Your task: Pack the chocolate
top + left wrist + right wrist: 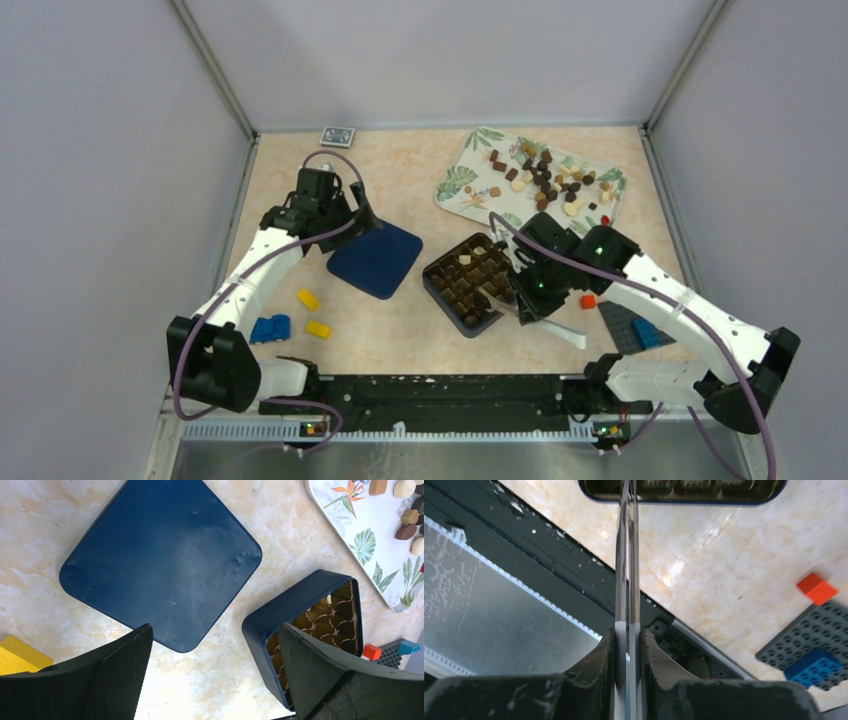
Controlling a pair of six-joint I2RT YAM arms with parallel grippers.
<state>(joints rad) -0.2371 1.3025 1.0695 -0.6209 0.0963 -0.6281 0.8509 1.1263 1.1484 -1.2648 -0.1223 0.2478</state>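
Many small dark brown, light brown and cream chocolates lie on a leaf-patterned tray. A dark blue box with brown cups holds several chocolates. Its lid lies flat to the left. My right gripper is shut on metal tweezers. Their tips reach over the box rim, and the tip ends are cut off by the frame. My left gripper is open and empty above the lid's far corner. In the left wrist view the lid, box and tray show beyond the left gripper.
Two yellow bricks and a blue brick lie near left. A red brick and a grey baseplate carrying a blue brick lie near right. A small card sits at the back wall.
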